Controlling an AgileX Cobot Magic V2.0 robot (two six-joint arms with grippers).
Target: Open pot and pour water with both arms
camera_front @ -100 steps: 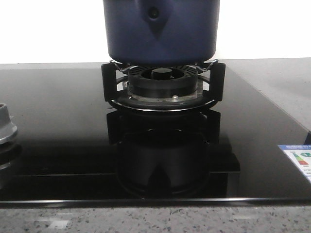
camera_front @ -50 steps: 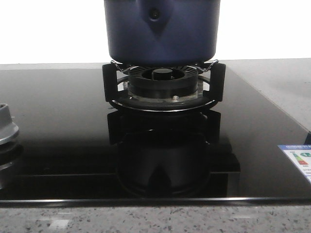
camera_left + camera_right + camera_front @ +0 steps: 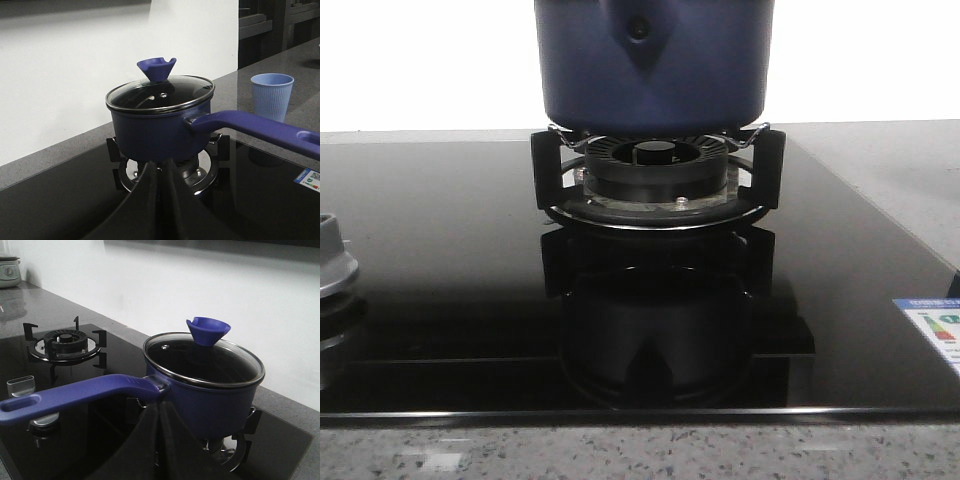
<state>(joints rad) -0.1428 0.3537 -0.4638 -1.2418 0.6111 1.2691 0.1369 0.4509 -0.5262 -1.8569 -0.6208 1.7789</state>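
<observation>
The navy-blue pot [image 3: 653, 70] stands on the burner grate [image 3: 656, 185] of a black glass hob; in the front view only its lower body and riveted bracket show. In the left wrist view the pot [image 3: 155, 131] has a glass lid [image 3: 160, 94] with a blue funnel-shaped knob [image 3: 156, 68] and a long blue handle [image 3: 260, 127]. The right wrist view shows the pot [image 3: 212, 402], the knob [image 3: 207, 331] and the handle [image 3: 75, 395]. My left gripper [image 3: 160, 170] is shut and empty, short of the pot. My right gripper [image 3: 160, 412] is shut and empty, just under the handle root.
A light-blue ribbed cup [image 3: 271, 96] stands on the grey counter beyond the pot handle. A second burner [image 3: 64, 342] sits at the hob's far side, a grey control knob at the front view's left edge. A silver control knob of the hob is near the handle end.
</observation>
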